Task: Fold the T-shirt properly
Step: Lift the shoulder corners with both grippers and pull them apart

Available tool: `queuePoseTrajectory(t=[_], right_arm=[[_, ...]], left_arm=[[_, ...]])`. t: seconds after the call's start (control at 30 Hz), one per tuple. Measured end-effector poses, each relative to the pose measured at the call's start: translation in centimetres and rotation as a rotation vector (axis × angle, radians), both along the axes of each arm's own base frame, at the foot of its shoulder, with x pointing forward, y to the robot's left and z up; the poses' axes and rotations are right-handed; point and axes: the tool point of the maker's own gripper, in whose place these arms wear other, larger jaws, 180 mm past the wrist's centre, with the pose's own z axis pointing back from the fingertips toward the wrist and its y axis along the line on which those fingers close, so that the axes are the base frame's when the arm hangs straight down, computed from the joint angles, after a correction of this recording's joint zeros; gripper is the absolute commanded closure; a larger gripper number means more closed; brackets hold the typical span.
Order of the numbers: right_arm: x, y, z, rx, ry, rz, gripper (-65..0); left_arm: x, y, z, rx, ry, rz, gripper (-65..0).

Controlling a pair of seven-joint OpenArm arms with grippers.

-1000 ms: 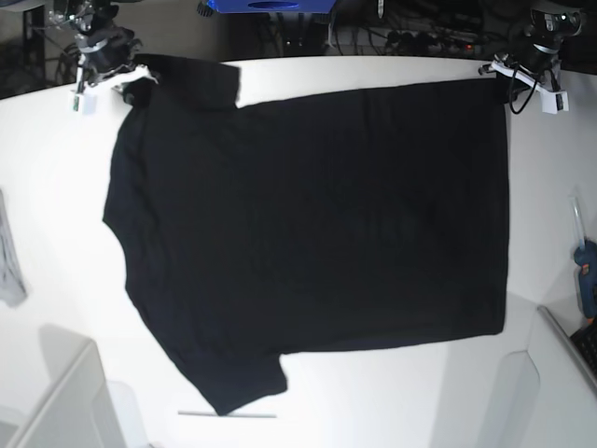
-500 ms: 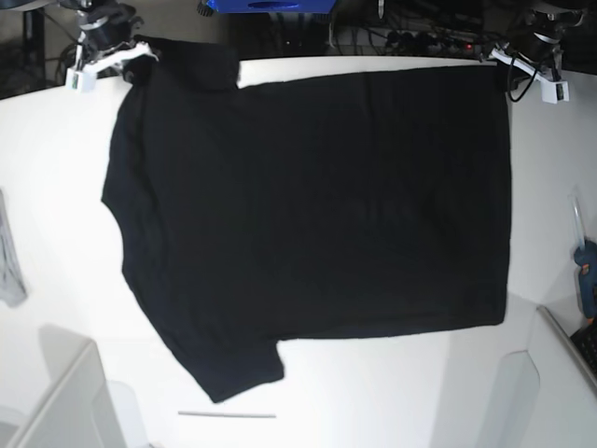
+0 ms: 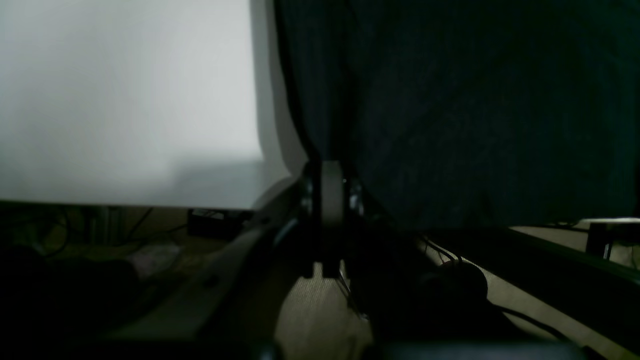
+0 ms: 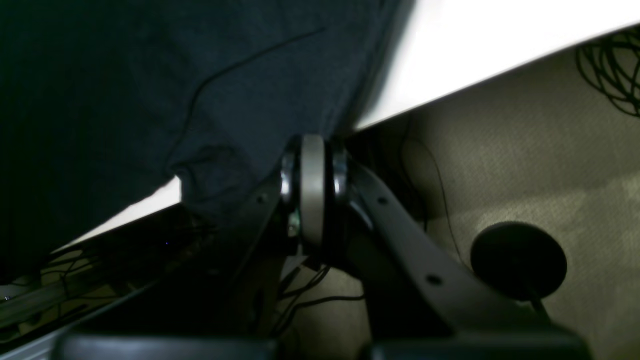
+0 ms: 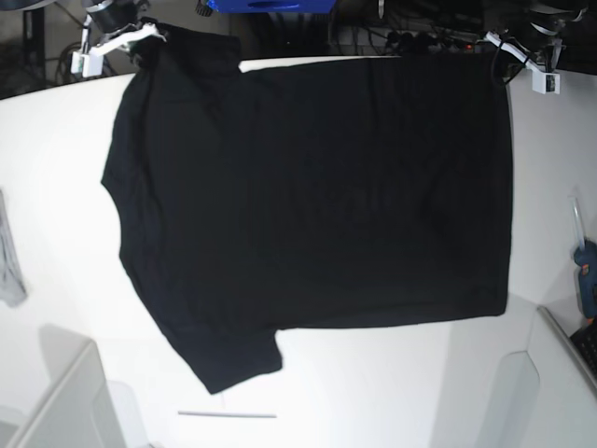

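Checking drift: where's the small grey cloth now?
Base view, far left edge: small grey cloth lies on the white table, apart from the black cloth T-shirt.

The T-shirt (image 5: 317,205) fills the middle of the white table (image 5: 56,187). Open surface lies around it at 9, 6 and 3 o'clock. Clear of the T-shirt lie a grey cloth (image 5: 9,266) at 9, a white box (image 5: 65,401) at 7, and a blue tool (image 5: 586,271) at 3.

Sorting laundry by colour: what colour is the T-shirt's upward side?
Plain black, with no print showing on the T-shirt; clearest in the base view.
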Motion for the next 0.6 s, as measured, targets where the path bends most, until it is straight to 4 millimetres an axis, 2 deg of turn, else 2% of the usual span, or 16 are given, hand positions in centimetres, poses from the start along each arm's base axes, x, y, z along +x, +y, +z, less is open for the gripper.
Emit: queuePoseTrajectory(t=[0.2, 0.37, 0.47, 0.6], right_arm=[[-0.1, 0.1, 0.5, -0.005, -0.005, 0.006, 0.0], [-1.0, 0.1, 0.3, -0.004, 0.018, 0.008, 0.0], [-0.5, 0.3, 0.4, -0.001, 0.008, 0.012, 0.0], [1.2, 0.5, 1.5, -0.006, -0.049, 0.030, 0.0]], left_arm=[[0.0, 0.3, 0.1, 0.006, -0.002, 0.005, 0.0], [-0.5, 2.4, 1.3, 0.054, -0.021, 0.031, 0.0], [-0.4, 2.1, 1.6, 0.056, -0.026, -0.004, 0.0], [-0.3, 2.1, 1.7, 0.058, -0.030, -0.008, 0.0]])
